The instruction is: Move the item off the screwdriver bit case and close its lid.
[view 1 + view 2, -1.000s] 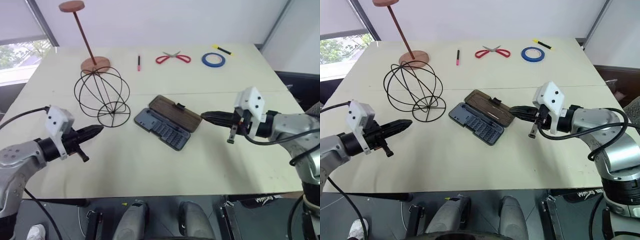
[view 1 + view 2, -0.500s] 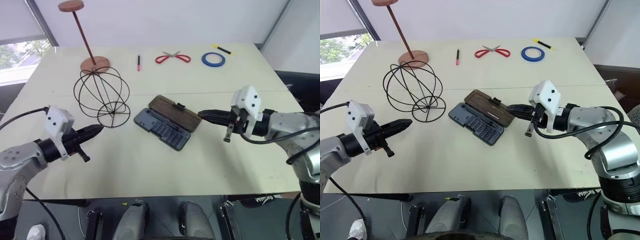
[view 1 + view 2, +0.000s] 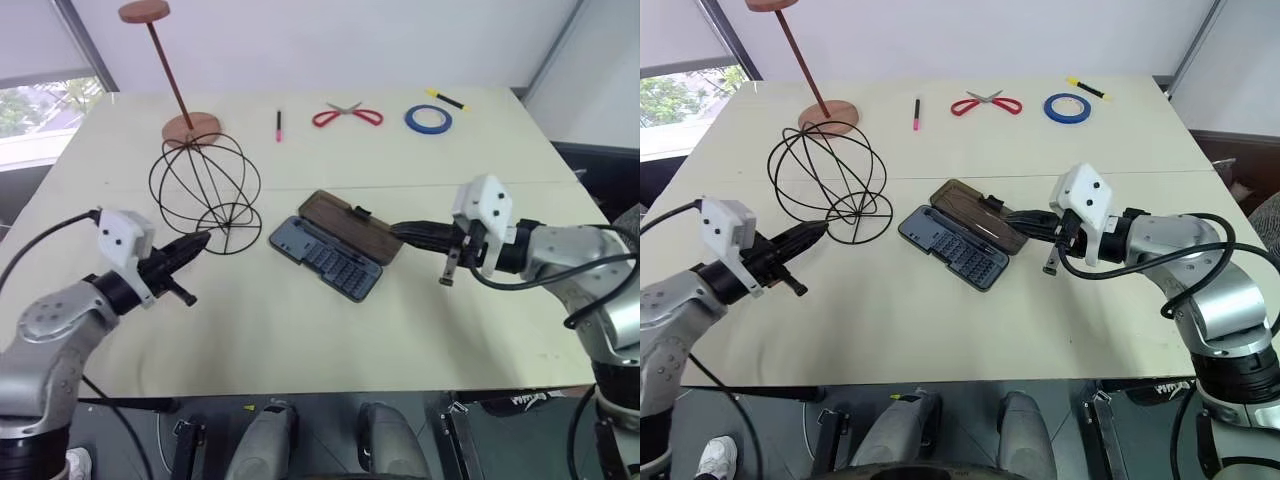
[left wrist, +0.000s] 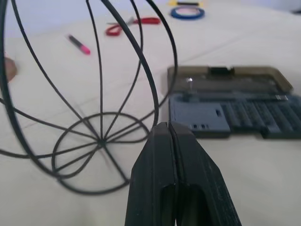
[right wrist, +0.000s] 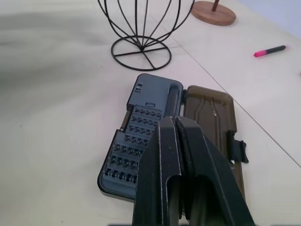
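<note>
The item, a black wire globe cage (image 3: 205, 190), stands on the table just left of the screwdriver bit case (image 3: 325, 258), apart from it. The case lies open, with its brown lid (image 3: 350, 226) flat on the table behind the rows of bits. My left gripper (image 3: 204, 240) is shut and empty, its tip well above the table, short of the cage's base ring (image 4: 101, 157). My right gripper (image 3: 394, 230) is also shut and empty. It points left, with its tip over the right end of the lid (image 5: 211, 110).
A reddish-brown stand (image 3: 190, 128) rises behind the cage. Along the far side lie a pink marker (image 3: 278, 125), red scissors (image 3: 347, 116), a blue tape roll (image 3: 427, 119) and a yellow marker (image 3: 445, 99). Bare tabletop lies in front of the case.
My left gripper has swung round so its tip now points at the cage's base. The right gripper, the cage and the case have stayed about where they were.
</note>
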Available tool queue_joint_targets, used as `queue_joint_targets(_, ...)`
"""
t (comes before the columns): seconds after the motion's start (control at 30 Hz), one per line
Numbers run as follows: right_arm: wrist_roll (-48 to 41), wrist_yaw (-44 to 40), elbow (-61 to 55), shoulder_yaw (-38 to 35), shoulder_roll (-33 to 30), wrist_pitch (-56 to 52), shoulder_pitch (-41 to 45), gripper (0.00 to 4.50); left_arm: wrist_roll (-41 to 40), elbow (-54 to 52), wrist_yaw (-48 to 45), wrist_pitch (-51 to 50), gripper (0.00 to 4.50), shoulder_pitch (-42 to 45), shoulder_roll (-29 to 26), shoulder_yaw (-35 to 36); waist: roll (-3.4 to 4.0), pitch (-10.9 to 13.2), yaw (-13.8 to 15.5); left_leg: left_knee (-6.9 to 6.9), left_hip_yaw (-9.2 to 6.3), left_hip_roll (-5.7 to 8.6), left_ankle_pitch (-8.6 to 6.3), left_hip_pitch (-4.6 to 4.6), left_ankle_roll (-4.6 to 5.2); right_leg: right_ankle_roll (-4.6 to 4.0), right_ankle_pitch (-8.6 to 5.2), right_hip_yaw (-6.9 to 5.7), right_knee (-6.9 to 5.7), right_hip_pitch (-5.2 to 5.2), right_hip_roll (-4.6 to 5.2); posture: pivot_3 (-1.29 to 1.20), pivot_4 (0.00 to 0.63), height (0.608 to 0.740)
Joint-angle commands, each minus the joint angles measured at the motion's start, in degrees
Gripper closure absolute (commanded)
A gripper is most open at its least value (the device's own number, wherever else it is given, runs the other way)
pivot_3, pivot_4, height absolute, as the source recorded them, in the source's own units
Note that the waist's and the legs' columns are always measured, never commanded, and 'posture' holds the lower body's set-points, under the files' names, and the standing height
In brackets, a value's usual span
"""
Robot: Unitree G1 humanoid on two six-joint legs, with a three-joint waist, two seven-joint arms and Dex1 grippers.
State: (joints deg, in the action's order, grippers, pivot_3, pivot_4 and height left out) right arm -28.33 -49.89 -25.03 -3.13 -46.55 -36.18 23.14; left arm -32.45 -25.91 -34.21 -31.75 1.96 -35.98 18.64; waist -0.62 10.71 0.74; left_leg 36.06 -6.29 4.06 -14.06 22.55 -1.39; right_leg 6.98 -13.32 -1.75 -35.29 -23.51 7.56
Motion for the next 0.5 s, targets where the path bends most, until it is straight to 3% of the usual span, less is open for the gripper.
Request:
queue_joint_targets(0.03,0.1,0.7,-1.2,-1.0,0.2,1.2,1.1,4.45,1.8,-1.8,2.3,2.3,4.50,0.4,1.5,-1.1,-0.01,0.0,0.0,0.00,0.01,0.00,0.00,0.00,0.00,0.00,0.00,0.00,0.00,0.00,0.00,0.00,0.150,0.740)
queue_joint_targets(0.27,0.5,2.5,-2.2,-0.6,1.3,1.6,0.1,4.45,3.2,-2.5,3.8,3.6,4.50,-0.6,2.8,-1.1,-0.01,0.0,0.0,0.01,0.00,0.00,0.00,0.00,0.00,-0.01,0.00,0.00,0.00,0.00,0.00,0.00,0.150,0.740)
queue_joint_targets(0.37,0.8,2.9,-2.1,-0.3,1.5,2.0,0.0,4.50,2.8,-2.1,4.6,3.5,3.59,-0.2,3.0,-0.4,-0.01,0.0,0.0,0.01,0.00,0.00,0.00,0.00,0.00,-0.01,0.00,-0.01,0.00,0.00,0.00,0.00,0.150,0.740)
queue_joint_targets(0.5,1.4,3.0,-1.5,0.4,1.7,2.6,0.4,4.50,2.3,-2.1,5.0,3.0,1.65,0.2,2.9,0.1,-0.01,0.0,0.0,0.01,0.00,0.00,0.00,0.00,0.00,0.00,0.00,0.00,0.00,0.00,-0.01,0.00,0.150,0.740)
